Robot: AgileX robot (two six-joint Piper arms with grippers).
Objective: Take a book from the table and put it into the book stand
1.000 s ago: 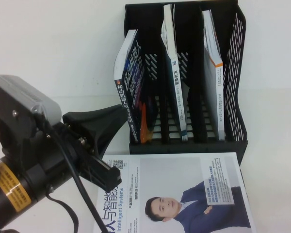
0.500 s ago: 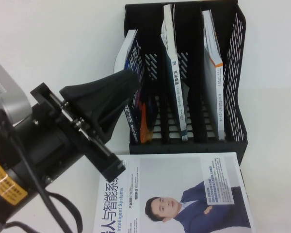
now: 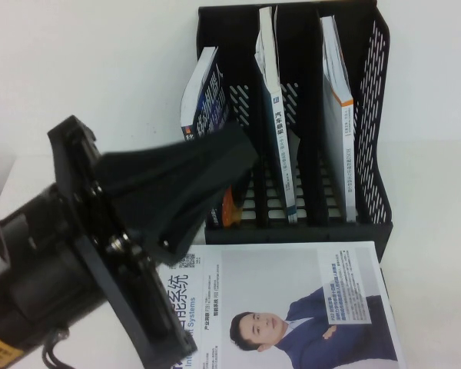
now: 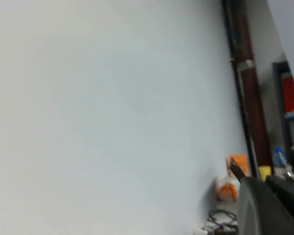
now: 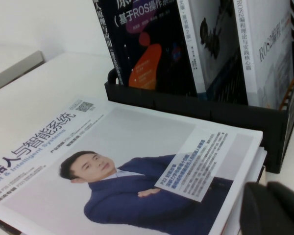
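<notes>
I see a white desk [image 3: 100, 69]. The stand [image 3: 373, 115] is black, with slatted base and perforated side walls. In its right slot stands a white-grey book [image 3: 338, 131] with an orange mark on the spine. The middle book [image 3: 276, 115] is white and blue. The left book [image 3: 207, 115] is dark blue with white characters and an orange shape. The flat book [image 3: 292, 307] is white, picturing a man in dark blue suit. The left gripper [image 3: 215, 165] is black.

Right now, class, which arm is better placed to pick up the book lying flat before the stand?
Probably the right: the right hand sits low beside the book's corner. The left hand is shut, raised above the table, its camera showing no book.
</notes>
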